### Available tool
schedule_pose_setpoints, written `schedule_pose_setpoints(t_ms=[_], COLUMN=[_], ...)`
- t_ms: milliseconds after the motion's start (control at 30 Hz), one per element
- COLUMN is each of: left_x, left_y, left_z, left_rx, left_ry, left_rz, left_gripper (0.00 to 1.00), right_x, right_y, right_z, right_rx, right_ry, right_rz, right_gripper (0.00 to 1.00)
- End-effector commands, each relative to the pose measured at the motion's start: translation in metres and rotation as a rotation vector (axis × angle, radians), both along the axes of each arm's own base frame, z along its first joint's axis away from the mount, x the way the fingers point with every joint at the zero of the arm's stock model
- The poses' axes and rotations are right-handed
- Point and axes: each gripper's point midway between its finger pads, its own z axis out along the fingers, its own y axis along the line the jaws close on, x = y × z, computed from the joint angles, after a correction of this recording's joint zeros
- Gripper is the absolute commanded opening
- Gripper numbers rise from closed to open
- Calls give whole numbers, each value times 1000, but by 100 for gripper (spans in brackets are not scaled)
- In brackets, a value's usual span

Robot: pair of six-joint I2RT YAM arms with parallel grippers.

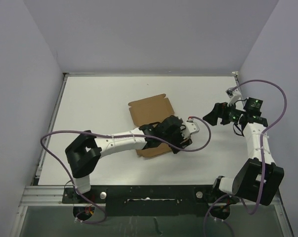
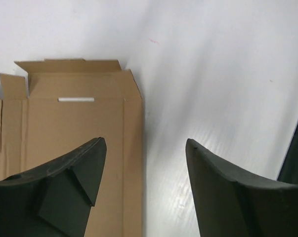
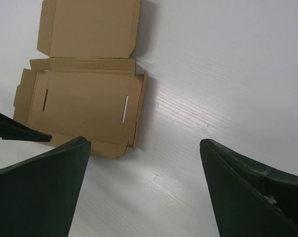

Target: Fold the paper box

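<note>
Left fingers (image 2: 82, 165) stand spread with nothing between them. One dark finger hangs over the plain brown kraft cardboard box (image 2: 74, 123), and the other over the bare white surface (image 2: 213, 74) just beside the box's edge. That first finger does not touch the cardboard. Right fingers (image 3: 45, 182) are spread wide too and empty, held above the surface well apart from the box and aimed toward it.

The box lies opened out and unfolded near the middle of the surface. In the right wrist view its base panel shows two narrow slots, one toward each end. A low flap along the side nearest the right fingers is slightly raised, and the lid panel with notched corner tabs stretches out beyond the base. From above, the white-and-black left arm (image 1: 124, 140) reaches across from its base and its wrist covers the near part of the box. The right arm (image 1: 255, 140) bends in from the right side. Purple cables (image 1: 55, 138) loop from both arms.
</note>
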Motion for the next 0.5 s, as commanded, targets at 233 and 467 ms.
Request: schedule_pose_setpoints(t_ms=[233,467], left_x=[42,80], left_y=[132,246], left_z=[69,13], left_rx=[-576,-734], left_ry=[396,670], left_rz=[383,769], left_gripper=[75,75], right_x=[4,18], right_y=[64,82], right_z=[-49,-101], right_rx=[-79,-257], right_ry=[105,252], right_rz=[304,359], right_gripper=[98,96])
